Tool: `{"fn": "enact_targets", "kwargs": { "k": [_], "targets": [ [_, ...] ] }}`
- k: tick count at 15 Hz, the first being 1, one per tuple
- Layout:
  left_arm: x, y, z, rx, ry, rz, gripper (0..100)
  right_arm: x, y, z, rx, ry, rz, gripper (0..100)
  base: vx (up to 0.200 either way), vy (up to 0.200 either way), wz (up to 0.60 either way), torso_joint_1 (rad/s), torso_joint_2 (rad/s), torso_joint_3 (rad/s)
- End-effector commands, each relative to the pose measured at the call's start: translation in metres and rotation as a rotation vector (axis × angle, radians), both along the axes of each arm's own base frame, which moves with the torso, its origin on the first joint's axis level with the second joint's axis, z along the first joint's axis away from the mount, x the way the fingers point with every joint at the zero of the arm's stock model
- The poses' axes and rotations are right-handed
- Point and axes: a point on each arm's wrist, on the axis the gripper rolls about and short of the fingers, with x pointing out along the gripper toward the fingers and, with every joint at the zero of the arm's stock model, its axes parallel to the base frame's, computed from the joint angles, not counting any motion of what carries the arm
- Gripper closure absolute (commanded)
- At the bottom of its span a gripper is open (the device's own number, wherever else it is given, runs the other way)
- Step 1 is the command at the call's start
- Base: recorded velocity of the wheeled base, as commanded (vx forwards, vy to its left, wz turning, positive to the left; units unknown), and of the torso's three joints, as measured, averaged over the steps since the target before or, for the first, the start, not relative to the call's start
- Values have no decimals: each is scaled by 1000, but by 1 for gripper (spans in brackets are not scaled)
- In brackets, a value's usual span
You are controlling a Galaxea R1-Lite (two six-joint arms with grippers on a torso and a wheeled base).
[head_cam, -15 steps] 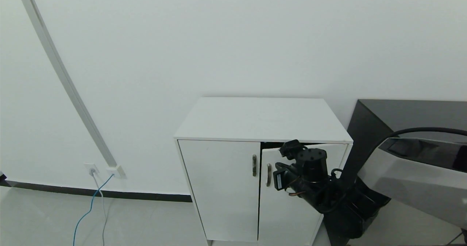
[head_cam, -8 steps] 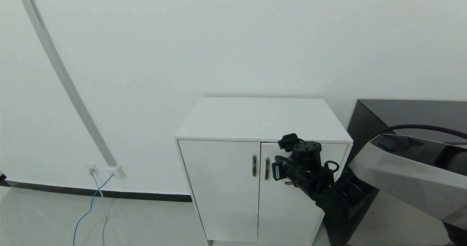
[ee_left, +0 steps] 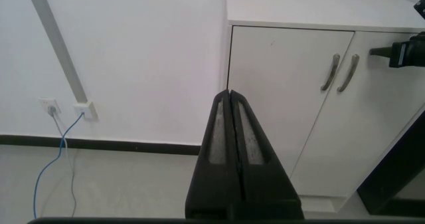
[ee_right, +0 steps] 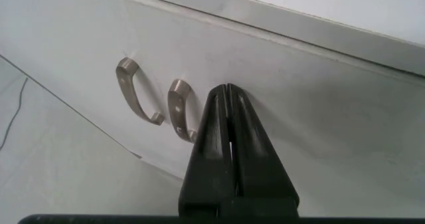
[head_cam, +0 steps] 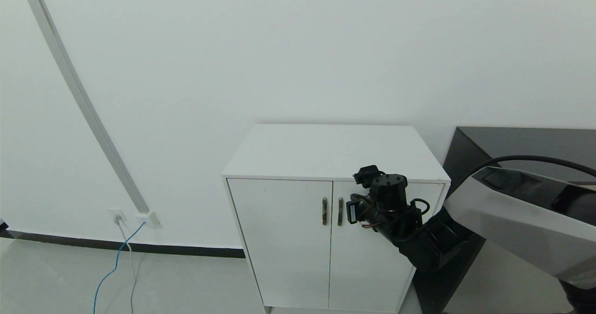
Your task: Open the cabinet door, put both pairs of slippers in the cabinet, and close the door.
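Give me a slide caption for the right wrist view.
Shut right gripper at the closed cabinet door, beside its handle.

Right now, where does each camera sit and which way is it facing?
Head view: on the head, facing forward and down at the white cabinet; the right arm shows on the right.
Left wrist view: on the left wrist, set back, facing the cabinet front and wall sockets; shut left gripper in the foreground.
Right wrist view: on the right wrist, close to the right door; shut right gripper beside the handles.
Shared: all three show both handles.
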Motion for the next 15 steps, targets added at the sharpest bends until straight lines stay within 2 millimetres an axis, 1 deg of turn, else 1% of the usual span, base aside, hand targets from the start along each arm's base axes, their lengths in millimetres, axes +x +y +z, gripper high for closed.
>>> {"fn": "enact_targets", "kwargs": {
  "k": [1,4,6,8,11,13,14,15],
  "targets": [
    [0,0,0,0,0,1,100,4,0,0,4,-6,-5,100,0,0,0,0,0,0],
    [0,0,0,0,0,1,100,8,-1,2,5,-7,-11,100,0,0,0,0,0,0],
    [0,0,0,0,0,1,100,3,-1,3,3,-4,-7,100,0,0,0,0,0,0],
    [0,0,0,0,0,1,100,-12,1,11,1,1,16,100,0,0,0,0,0,0],
    [0,0,0,0,0,1,100,-37,-3,28,6,-5,44,100,0,0,0,0,0,0],
    [0,0,0,0,0,1,100,-52,-9,35,11,-15,50,100,0,0,0,0,0,0],
    [0,0,0,0,0,1,100,-64,-18,42,19,-23,51,100,0,0,0,0,0,0],
    [0,0,0,0,0,1,100,-74,-25,44,17,-21,43,100,0,0,0,0,0,0]
  ]
}}
